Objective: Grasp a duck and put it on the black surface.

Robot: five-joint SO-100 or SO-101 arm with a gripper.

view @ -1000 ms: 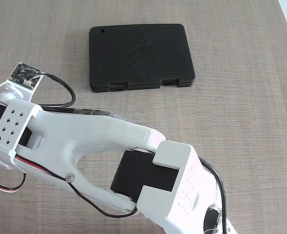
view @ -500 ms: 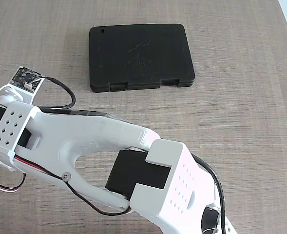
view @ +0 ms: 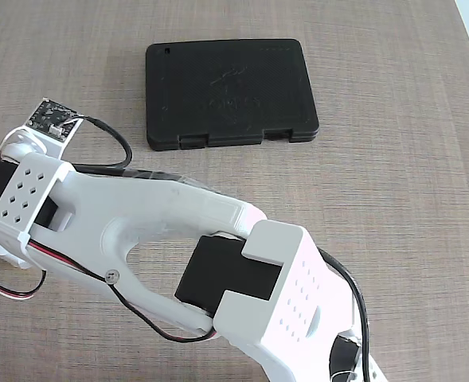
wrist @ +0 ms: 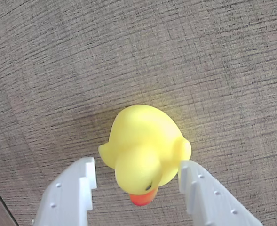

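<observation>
A: Where does the duck [wrist: 145,153] sit against the end effector [wrist: 137,188]?

B: In the wrist view, going left to right: the left finger [wrist: 72,193], a narrow gap, the duck's body, then the right finger [wrist: 209,197], which looks just against the duck's flank or nearly so. The end effector is released, jaws spread either side of the duck and not yet pinching it. The duck rests on the counter [wrist: 129,56].

A: And its long axis?

B: Head and red-orange beak point back toward the end effector, tail away from it, so the axis runs along the fingers, not across them. The jaws would close on its sides, which I judge the better line.

A: Is it centred?

B: Slightly toward the right finger. On closing, that finger probably meets it first and may nudge it leftward.

A: Where's the black surface [view: 230,94]?

B: The fixed view shows it beyond the arm [view: 178,239], up and to the right of the wrist, well apart. The duck and fingers are hidden under the arm there.

A: Room to move?

B: Bare counter around the duck and between arm and slab. The slab's near edge carries two small notches, and it is wide enough that landing short seems the only risk
</observation>
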